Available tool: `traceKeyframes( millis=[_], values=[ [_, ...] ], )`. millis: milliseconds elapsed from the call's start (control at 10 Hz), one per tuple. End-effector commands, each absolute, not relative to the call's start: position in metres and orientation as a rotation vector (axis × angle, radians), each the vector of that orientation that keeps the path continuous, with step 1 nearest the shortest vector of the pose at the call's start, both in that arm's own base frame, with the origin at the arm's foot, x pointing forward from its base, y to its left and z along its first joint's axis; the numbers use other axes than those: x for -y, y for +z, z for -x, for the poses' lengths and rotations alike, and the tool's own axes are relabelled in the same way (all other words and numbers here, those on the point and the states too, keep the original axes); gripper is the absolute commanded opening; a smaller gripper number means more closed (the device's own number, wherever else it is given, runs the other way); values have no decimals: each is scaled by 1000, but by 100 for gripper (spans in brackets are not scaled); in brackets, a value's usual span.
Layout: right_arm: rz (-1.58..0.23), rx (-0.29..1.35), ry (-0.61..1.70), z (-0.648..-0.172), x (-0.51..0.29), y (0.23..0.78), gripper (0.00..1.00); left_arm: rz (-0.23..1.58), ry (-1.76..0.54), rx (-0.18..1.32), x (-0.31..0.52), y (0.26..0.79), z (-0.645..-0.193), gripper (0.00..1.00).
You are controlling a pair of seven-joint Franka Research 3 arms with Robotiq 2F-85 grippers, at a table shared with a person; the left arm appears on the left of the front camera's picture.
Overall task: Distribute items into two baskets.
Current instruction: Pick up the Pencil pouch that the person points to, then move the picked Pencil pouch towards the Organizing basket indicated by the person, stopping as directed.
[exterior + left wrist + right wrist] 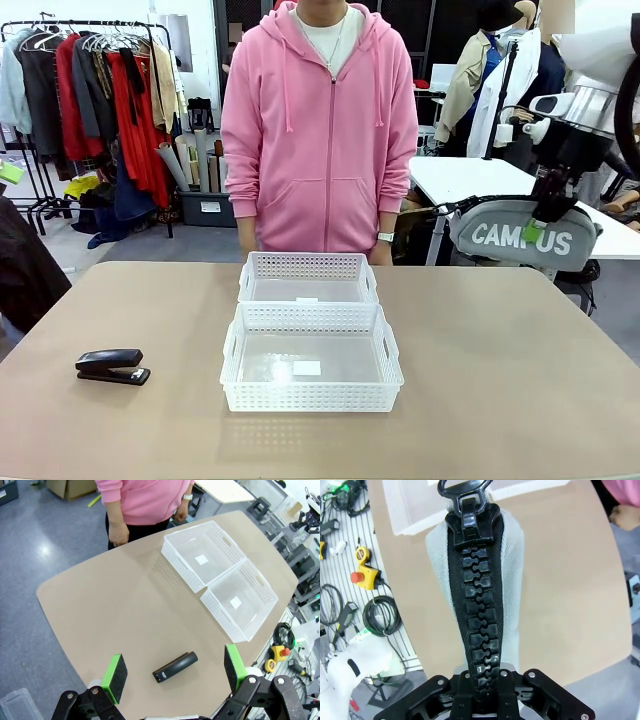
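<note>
Front view, three o'clock: my right gripper [535, 233] clenches the soft, light pouch [490, 238] by its zipper, while my left gripper [175, 669] is released.

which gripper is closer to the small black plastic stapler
Left. The left gripper hovers open off to the side of the stapler; the right gripper is raised far to its right, shut on the grey fabric zip pouch.

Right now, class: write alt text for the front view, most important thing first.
The right gripper, shut on a grey CAMPUS pouch, holds it in the air above the table's right side. Mid-table sit an empty white nearer basket and farther basket; a black stapler lies at left, and a person in a pink hoodie stands opposite.
</note>
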State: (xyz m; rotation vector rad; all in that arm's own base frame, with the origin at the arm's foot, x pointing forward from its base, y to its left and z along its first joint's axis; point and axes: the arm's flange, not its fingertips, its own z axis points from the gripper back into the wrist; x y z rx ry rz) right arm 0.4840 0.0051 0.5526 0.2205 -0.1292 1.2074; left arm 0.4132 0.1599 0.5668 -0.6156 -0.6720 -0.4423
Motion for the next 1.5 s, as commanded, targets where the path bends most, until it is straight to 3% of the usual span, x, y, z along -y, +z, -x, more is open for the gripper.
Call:
traceKeyframes(
  millis=[0, 1400],
  values=[
    [-187, 116, 1203, -489, 1, 540, 0, 621, -442, 683, -160, 568, -413, 100],
    [-220, 129, 1207, -484, -5, 553, 0, 621, -442, 683, -160, 568, -413, 100]
  ],
)
